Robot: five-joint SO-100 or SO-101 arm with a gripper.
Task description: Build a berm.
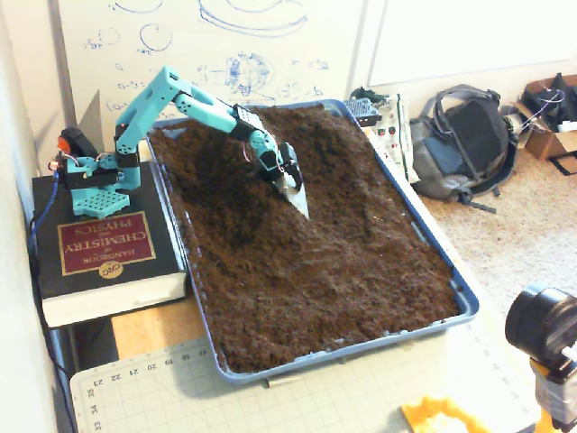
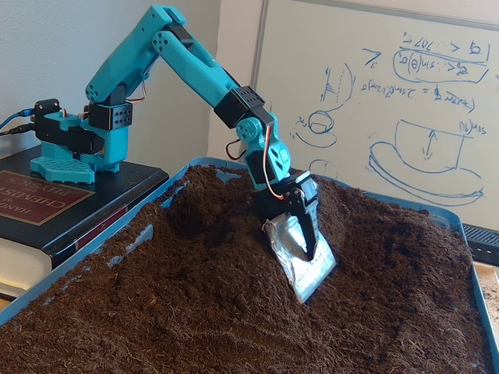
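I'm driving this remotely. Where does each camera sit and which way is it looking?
A fixed view: high, beyond the tray's near end, looking down its length; whole arm and gripper show.
A fixed view: low, beside the soil, facing the whiteboard; arm and gripper close up.
Both share the foil scoop, berm and book.

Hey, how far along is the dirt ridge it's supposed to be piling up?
Partly done: a raised mound of soil already stands at the tray's far end. Right now the gripper, with its silver foil scoop, is dug into the slope. Left: the near soil looks flat, and the ridge is uneven.
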